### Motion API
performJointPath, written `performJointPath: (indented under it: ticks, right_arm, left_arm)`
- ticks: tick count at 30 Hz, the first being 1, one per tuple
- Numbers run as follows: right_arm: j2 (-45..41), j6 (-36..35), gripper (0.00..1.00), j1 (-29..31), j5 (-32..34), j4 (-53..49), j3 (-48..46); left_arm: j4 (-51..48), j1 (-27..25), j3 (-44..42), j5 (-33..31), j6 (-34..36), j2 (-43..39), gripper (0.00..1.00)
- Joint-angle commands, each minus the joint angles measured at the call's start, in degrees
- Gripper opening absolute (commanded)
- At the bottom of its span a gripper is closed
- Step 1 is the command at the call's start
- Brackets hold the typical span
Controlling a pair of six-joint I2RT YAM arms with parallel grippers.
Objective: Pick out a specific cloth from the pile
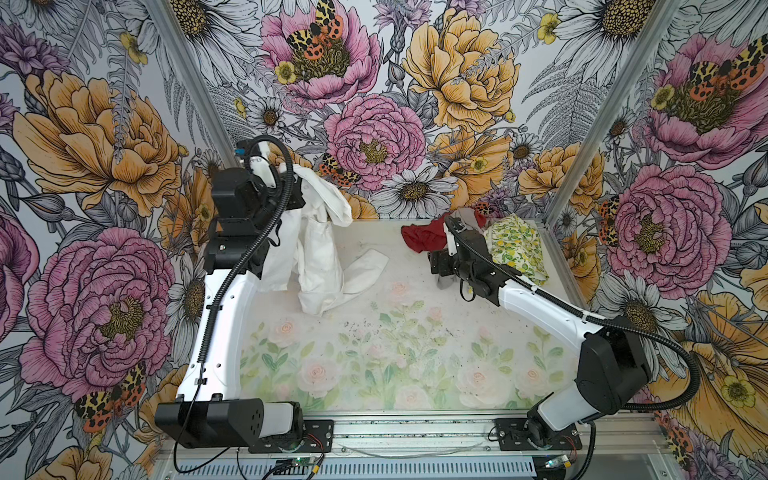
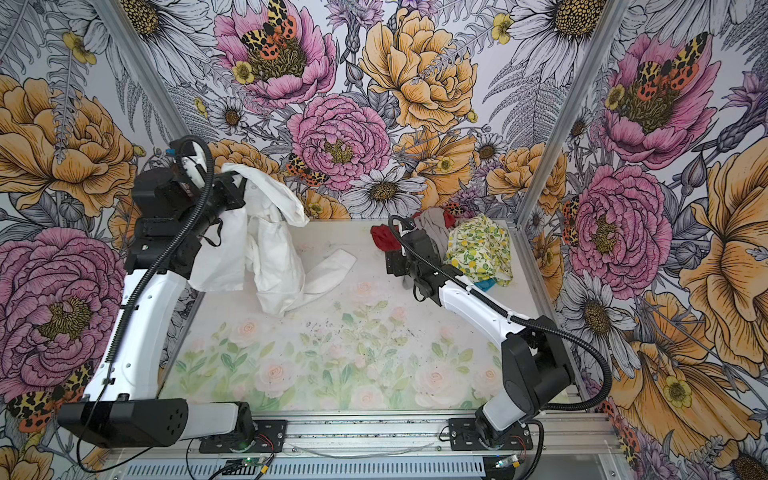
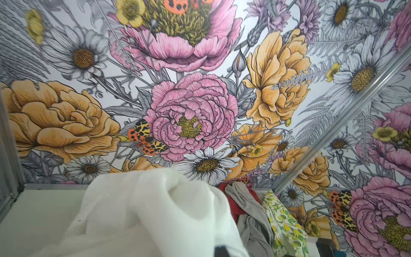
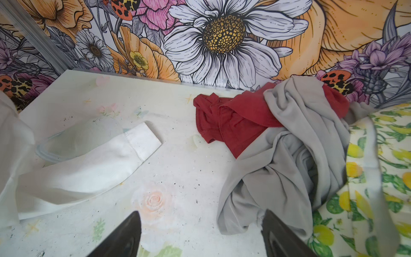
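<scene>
Left gripper clamped on the cloth
The cloth hangs at its 5 o'clock; right gripper gapes, the pile at its 1 o'clock.

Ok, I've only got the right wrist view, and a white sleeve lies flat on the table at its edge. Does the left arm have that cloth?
Observer: Yes. The left gripper is shut on the white cloth, raised high near the back wall.
Operator: Is the cloth off the table?
Observer: No. It hangs from the gripper, but its lower folds rest bunched on the table beside that sleeve.
Operator: Anything in the pile I'm missing?
Observer: A bit of blue cloth shows under the lemon-print cloth, at the pile's near edge.
</scene>
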Motion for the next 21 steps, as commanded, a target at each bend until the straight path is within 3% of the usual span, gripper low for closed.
performJointPath:
  ticks: [1, 12, 21]
  right_arm:
    - [-3.1, 0.7, 0.86, 0.0, 2.2, 1.0, -2.2]
    - [-7.7, 1.6, 0.86, -1.8, 2.8, 1.7, -7.6]
    - [-8.3, 1.9, 0.86, -2.3, 2.7, 2.9, -9.2]
  left_arm:
    - [2.6, -4.4, -2.7, -6.0, 1.3, 4.3, 0.0]
    - [8.2, -11.5, -15.8, -9.2, -5.0, 18.8, 0.0]
    - [10.8, -13.6, -29.5, -10.5, -9.1, 21.1, 0.0]
